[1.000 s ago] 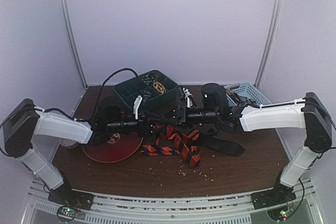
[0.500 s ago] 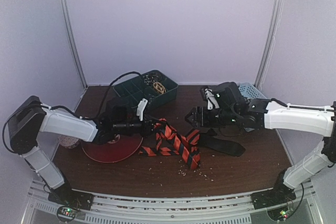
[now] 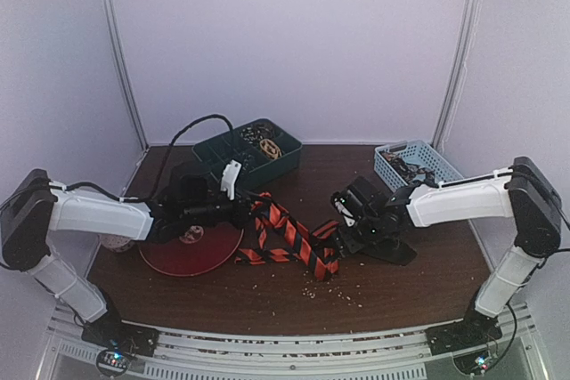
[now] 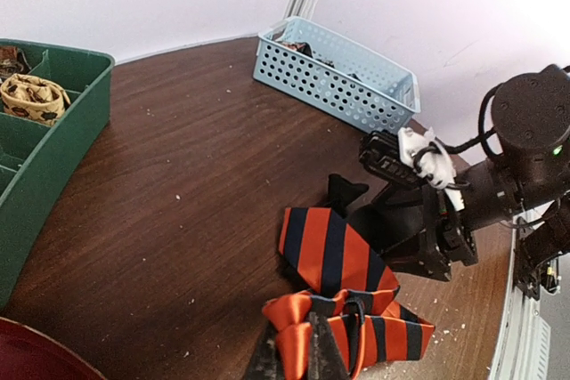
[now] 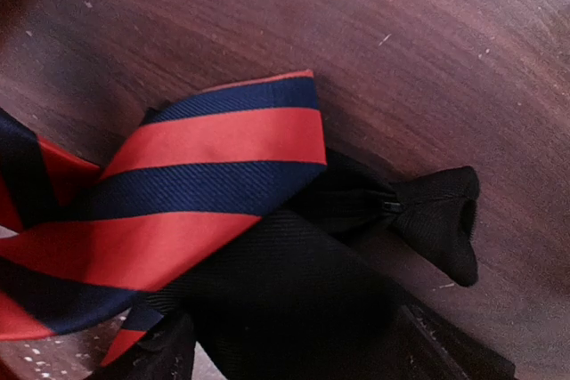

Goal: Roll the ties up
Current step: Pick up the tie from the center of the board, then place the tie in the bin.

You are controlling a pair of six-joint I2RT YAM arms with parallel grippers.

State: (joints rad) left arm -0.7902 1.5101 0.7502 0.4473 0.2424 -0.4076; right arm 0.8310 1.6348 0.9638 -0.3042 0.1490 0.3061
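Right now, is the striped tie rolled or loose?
Loose, not rolled: the striped tie zigzags in crumpled folds over the table, with no coil formed.

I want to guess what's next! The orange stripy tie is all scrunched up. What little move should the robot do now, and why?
Probably the right gripper should dip and close on the black tie. Its jaws hang open over that tie, while the left gripper is shut on a bunched fold of the striped one, so both could then pull the ties apart for rolling.
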